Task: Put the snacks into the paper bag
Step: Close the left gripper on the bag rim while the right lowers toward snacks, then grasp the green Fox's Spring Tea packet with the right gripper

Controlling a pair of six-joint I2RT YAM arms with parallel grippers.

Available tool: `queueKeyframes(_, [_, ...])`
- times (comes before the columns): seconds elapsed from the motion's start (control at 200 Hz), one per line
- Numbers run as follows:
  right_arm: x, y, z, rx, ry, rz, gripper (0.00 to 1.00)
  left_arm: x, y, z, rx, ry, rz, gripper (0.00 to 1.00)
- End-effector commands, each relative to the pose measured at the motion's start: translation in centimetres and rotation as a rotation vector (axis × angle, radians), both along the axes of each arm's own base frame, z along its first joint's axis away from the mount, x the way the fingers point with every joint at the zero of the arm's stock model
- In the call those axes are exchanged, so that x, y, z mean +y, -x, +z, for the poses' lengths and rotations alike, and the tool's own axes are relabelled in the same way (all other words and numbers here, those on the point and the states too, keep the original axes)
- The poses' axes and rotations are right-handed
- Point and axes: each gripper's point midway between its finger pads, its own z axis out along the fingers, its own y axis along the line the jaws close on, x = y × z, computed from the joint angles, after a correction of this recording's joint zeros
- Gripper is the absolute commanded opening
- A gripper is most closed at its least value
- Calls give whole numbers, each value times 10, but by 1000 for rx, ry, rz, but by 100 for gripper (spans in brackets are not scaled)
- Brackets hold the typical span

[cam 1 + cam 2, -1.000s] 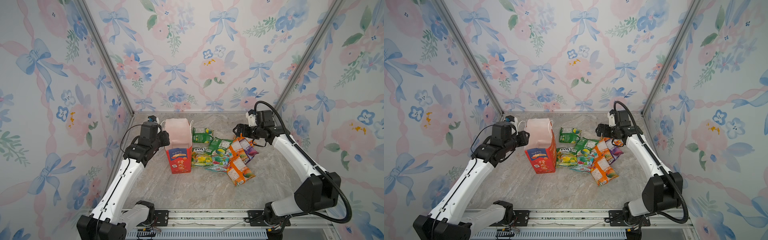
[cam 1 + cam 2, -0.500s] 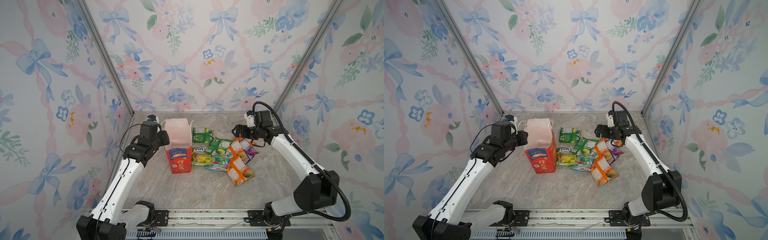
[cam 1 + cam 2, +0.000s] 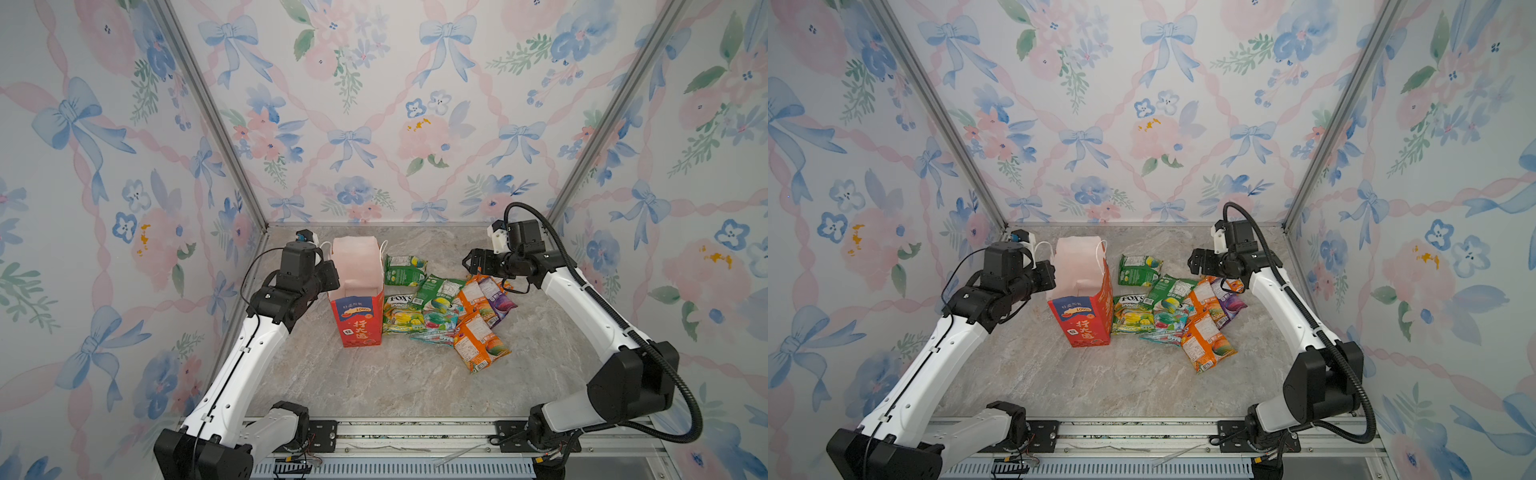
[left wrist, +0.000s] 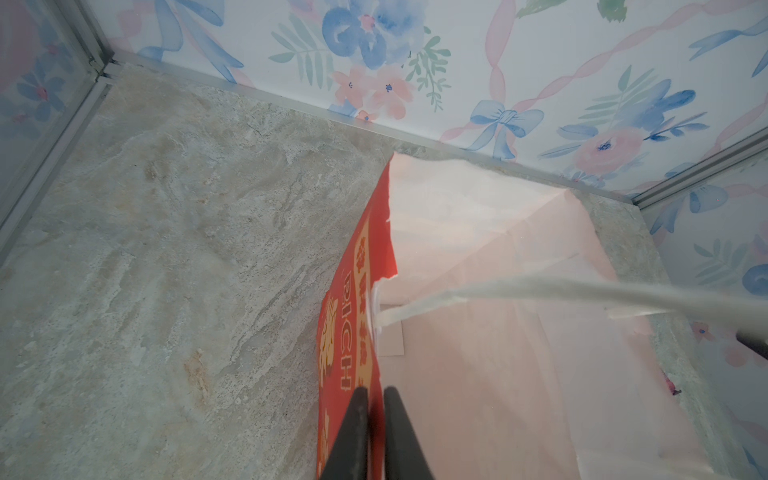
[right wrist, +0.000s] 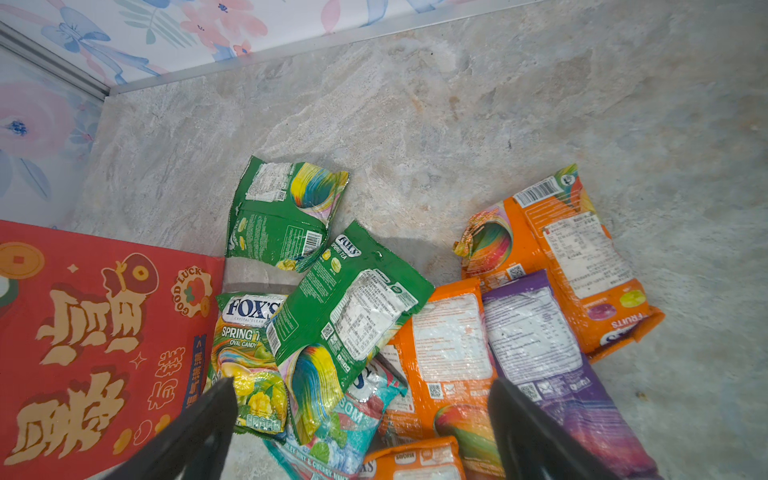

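Roughly nine light, slippery candy packets (image 3: 440, 307) lie heaped just beside the upright red paper bag (image 3: 357, 316), whose flimsy wall my left gripper (image 4: 376, 399) pinches; my right gripper (image 5: 361, 382) hangs wide open and empty above them, so I'd nip a crimped edge.

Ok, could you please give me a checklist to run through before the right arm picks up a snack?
1. Paper bag upright, mouth open: ok.
2. Left gripper jaws pinched on the bag's side wall near its rim: ok.
3. Right gripper jaws wide open and empty, pointed at the snacks: ok.
4. A packet lying free on top: ok, the green packet overlaps its neighbours.
5. Packets separated for a single pick: not ok, they overlap.
6. Grip firm enough to steady the bag: cannot tell.
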Motion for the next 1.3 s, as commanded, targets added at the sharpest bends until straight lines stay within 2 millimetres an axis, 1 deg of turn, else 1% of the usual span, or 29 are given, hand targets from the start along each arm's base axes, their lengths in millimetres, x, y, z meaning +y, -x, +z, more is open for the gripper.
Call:
queueKeyframes(0.0, [9, 1, 6, 8, -15, 19, 97, 0, 2, -10, 29, -21, -7, 10])
queueKeyframes(0.125, [20, 3, 6, 21, -45, 59, 97, 0, 3, -8, 23, -19, -6, 9])
queueKeyframes(0.285, [45, 9, 1, 82, -169, 131, 97, 2, 4, -5, 14, -18, -1, 6])
queueKeyframes(0.425, [58, 12, -19, 185, -234, 108, 97, 2, 5, -5, 14, -19, 2, 3])
queueKeyframes(0.57, [59, 15, -47, 289, -254, 8, 96, 2, 5, -9, 24, -16, 1, 2])
queueKeyframes(0.755, [52, 22, -81, 370, -237, -145, 96, 3, 6, -10, 26, -16, 7, 0])
queueKeyframes(0.85, [53, 25, -91, 398, -235, -171, 96, 4, 7, -8, 18, -16, 13, 0])
queueKeyframes(0.865, [54, 25, -100, 420, -227, -178, 96, 4, 7, -7, 16, -15, 13, 0])
queueKeyframes(0.895, [54, 27, -106, 435, -221, -183, 97, 4, 7, -8, 16, -15, 13, 0])
queueKeyframes(1.085, [57, 27, -127, 475, -195, -213, 97, 4, 8, -8, 15, -8, 18, 0])
queueKeyframes(1.215, [61, 23, -140, 495, -202, -219, 98, 4, 8, -8, 15, -5, 21, 0])
queueKeyframes(1.295, [64, 16, -144, 490, -214, -213, 100, 4, 8, -6, 12, 2, 25, 0])
